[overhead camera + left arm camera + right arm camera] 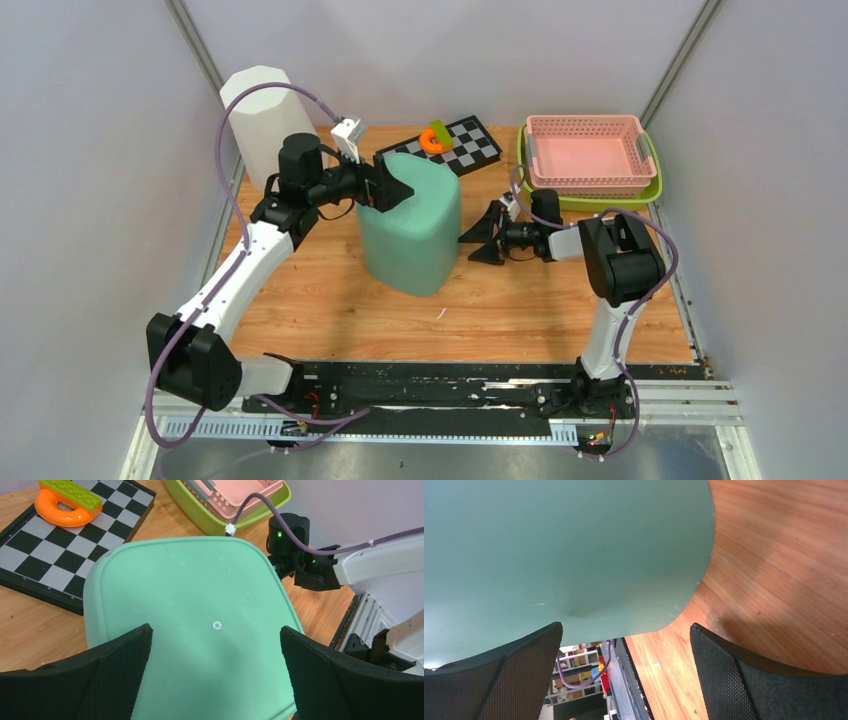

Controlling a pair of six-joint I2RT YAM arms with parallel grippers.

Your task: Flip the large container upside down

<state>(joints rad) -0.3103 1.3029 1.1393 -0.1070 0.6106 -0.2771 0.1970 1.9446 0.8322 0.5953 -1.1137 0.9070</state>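
Observation:
The large container [412, 240] is a mint-green tub standing mid-table with its closed flat face [200, 600] upward, a small moulding dot at the centre. My left gripper [394, 190] hovers over the tub's top left edge, open, its black fingers [115, 675] spread wide over the flat face without gripping it. My right gripper [477, 240] is low at the tub's right side, open, with the green wall [549, 545] just ahead of its fingertips [724, 670]. Nothing is between either pair of jaws.
A tall white container [262, 115] stands at the back left. Behind the tub lies a checkerboard [462, 146] carrying an orange ring [433, 142] with a green brick [70, 492]. A pink basket [585, 150] sits in a green tray [600, 203] at the back right.

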